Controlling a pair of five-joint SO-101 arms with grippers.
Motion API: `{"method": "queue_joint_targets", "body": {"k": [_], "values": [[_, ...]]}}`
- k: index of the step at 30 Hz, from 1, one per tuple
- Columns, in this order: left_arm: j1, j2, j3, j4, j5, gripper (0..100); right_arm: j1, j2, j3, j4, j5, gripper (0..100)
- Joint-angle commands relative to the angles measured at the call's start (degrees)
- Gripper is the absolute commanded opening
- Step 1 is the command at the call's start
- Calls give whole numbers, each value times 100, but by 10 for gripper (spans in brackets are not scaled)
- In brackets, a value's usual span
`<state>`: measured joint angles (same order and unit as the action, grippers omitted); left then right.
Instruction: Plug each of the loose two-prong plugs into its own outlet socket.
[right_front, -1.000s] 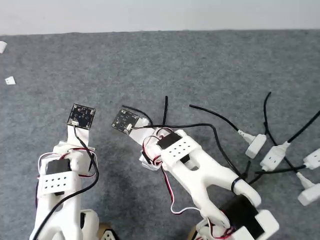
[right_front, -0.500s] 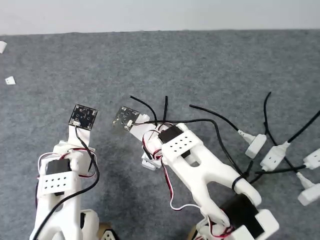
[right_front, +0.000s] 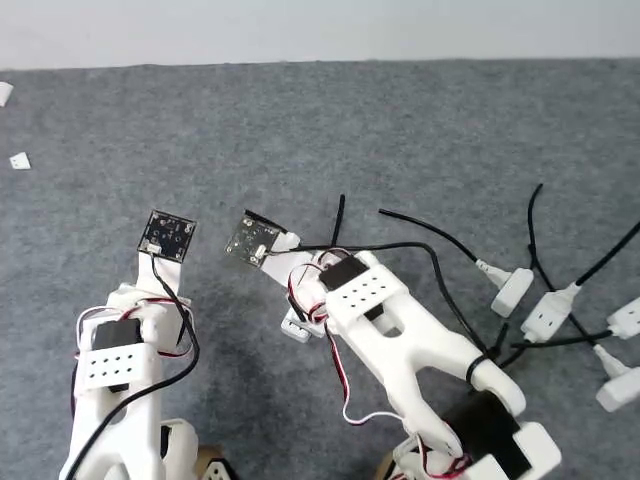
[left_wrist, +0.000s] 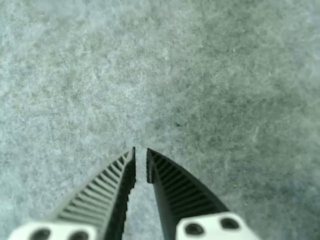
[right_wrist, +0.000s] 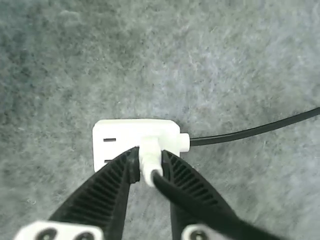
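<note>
Right tool (right_wrist: 149, 155) sits clamped on white plug (right_wrist: 150, 172) against outlet socket (right_wrist: 120, 132) lying on grey tabletop (left_wrist: 210, 75), left tool (left_wrist: 141, 155) together and empty; risk: unbraced socket slides when pushed, so prongs miss slots.

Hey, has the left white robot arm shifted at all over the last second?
No. The left white robot arm sits at the same spot, judged against the small white scrap on the grey carpet.

Robotics lab bench: left arm (right_front: 115, 370) and right arm (right_front: 400, 330) over a grey felt mat (right_front: 420, 120) (white scraps (right_front: 20, 160) near its edge)
</note>
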<state>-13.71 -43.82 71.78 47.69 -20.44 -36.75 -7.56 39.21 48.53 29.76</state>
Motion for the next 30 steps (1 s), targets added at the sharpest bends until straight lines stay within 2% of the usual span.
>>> {"method": "queue_joint_targets", "body": {"k": [1,10,13,18,22,25,27,30], "values": [[0,-62,-57,-132,-53,34,-171,75,158,-171,123,9],[0,-62,-48,-132,-62,34,-154,251,167,101,132,9],[0,-62,-48,-141,-62,34,-180,259,-9,189,-88,13],[9,-62,-40,-220,-44,34,-532,277,-633,382,-1890,113],[9,-62,-40,-229,-35,34,-673,321,-976,391,-3886,190],[9,-62,-40,-229,-35,34,-752,330,-1002,365,-5073,217],[9,-62,-40,-229,-35,34,-787,330,-1002,382,-5486,231],[9,-62,-40,-229,-35,34,-787,347,-967,453,-5547,240]]}}
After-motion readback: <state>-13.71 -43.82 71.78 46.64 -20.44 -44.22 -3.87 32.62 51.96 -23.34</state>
